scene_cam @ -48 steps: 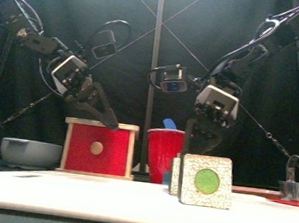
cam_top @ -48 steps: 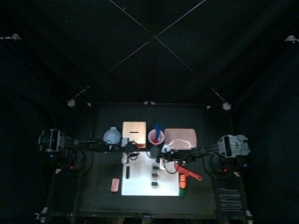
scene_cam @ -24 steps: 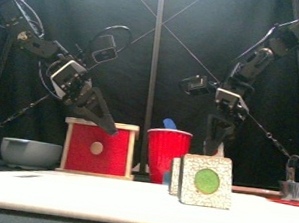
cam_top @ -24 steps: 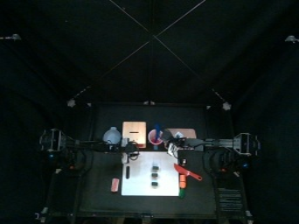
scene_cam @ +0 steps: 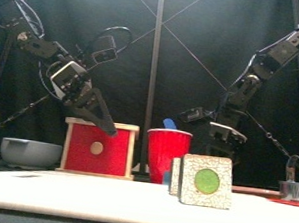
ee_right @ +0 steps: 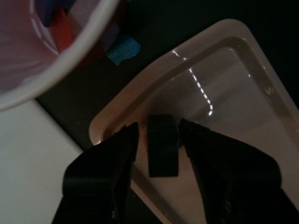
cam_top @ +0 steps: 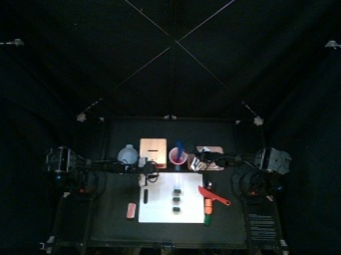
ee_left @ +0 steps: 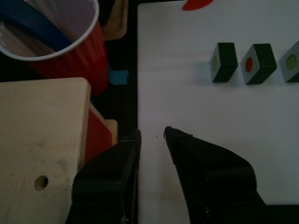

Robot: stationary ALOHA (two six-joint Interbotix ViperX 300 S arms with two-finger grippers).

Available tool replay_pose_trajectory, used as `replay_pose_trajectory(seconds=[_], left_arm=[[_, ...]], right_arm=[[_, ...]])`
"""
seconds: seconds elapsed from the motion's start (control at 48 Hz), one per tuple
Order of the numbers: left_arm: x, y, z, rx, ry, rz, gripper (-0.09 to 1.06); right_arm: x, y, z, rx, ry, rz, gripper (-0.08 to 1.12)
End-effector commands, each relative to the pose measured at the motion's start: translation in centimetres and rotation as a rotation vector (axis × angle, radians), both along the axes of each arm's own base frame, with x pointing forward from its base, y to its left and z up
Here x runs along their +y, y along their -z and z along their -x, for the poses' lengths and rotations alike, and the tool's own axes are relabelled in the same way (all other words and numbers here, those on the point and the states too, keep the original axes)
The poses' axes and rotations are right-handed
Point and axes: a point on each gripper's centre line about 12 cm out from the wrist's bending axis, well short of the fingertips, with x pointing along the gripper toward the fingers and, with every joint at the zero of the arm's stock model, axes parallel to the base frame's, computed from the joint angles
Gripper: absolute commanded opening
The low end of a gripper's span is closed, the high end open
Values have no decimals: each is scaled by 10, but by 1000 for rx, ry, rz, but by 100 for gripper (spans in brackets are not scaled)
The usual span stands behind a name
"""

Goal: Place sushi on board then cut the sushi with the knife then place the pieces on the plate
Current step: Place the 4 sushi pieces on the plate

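Pink tray (ee_right: pixel 228 122) as target: hold right fingers (ee_right: pixel 158 127) open around released dark green sushi piece (ee_right: pixel 162 156). Hold left fingers (ee_left: pixel 152 133), narrowly parted and empty, above white board (ee_left: pixel 233 140).

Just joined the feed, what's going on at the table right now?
The right gripper is open around one dark green sushi piece over the pink tray. The left gripper hovers open and empty above the white board, where more cut pieces lie. The red knife lies at the board's right edge.
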Motion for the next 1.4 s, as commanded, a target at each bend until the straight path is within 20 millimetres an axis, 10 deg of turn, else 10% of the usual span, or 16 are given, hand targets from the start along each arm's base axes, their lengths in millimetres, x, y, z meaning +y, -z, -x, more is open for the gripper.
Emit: replay_pose_trajectory(seconds=[0.021,0.333,0.688,1.396], left_arm=[[2,-8,-5,-28,-5,-1,71],[1,-8,-5,-28,-7,4,70],[1,-8,-5,-30,-18,15,70],[1,-5,-3,-19,-19,16,70]], right_arm=[[-2,-28,-5,-74,-1,34,81],[50,-74,-20,-172,-147,53,81],[137,-76,-65,-263,-418,34,81],[169,-42,-90,-218,-445,-43,81]])
